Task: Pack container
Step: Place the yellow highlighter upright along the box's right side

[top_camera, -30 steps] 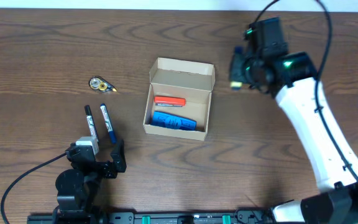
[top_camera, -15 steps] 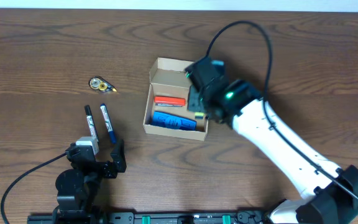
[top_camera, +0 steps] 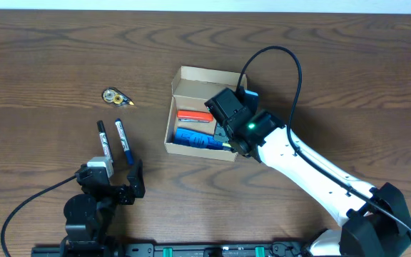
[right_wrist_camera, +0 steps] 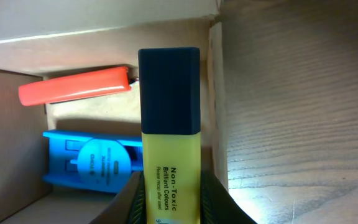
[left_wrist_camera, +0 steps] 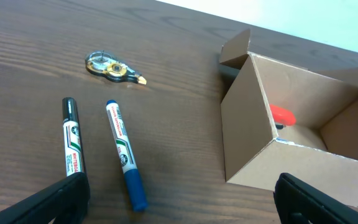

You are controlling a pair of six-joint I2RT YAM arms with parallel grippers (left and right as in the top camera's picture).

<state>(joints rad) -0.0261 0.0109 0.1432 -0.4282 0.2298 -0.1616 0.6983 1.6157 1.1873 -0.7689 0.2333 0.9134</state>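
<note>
The container, an open tan cardboard box point(top_camera: 191, 82), stands mid-table; it also shows in the left wrist view point(left_wrist_camera: 303, 162) and the right wrist view point(right_wrist_camera: 104, 37). Inside lie an orange stapler point(right_wrist_camera: 73, 87) and a blue tape dispenser point(right_wrist_camera: 89, 163). My right gripper point(top_camera: 228, 135) is shut on a yellow highlighter with a black cap point(right_wrist_camera: 169, 124) and holds it over the box's right side. My left gripper point(left_wrist_camera: 179, 205) is open and empty near the front edge. A black marker point(left_wrist_camera: 71, 144) and a blue marker point(left_wrist_camera: 123, 152) lie in front of it.
A correction tape roller point(top_camera: 115, 97) lies on the wood table point(top_camera: 48, 57) at the left, also in the left wrist view point(left_wrist_camera: 112, 66). The box's flap lid point(left_wrist_camera: 236, 48) stands open at the far side.
My right arm has swung from the table's far right to over the box, carrying the highlighter, and has lowered toward the box's right side. The left arm has not moved.
</note>
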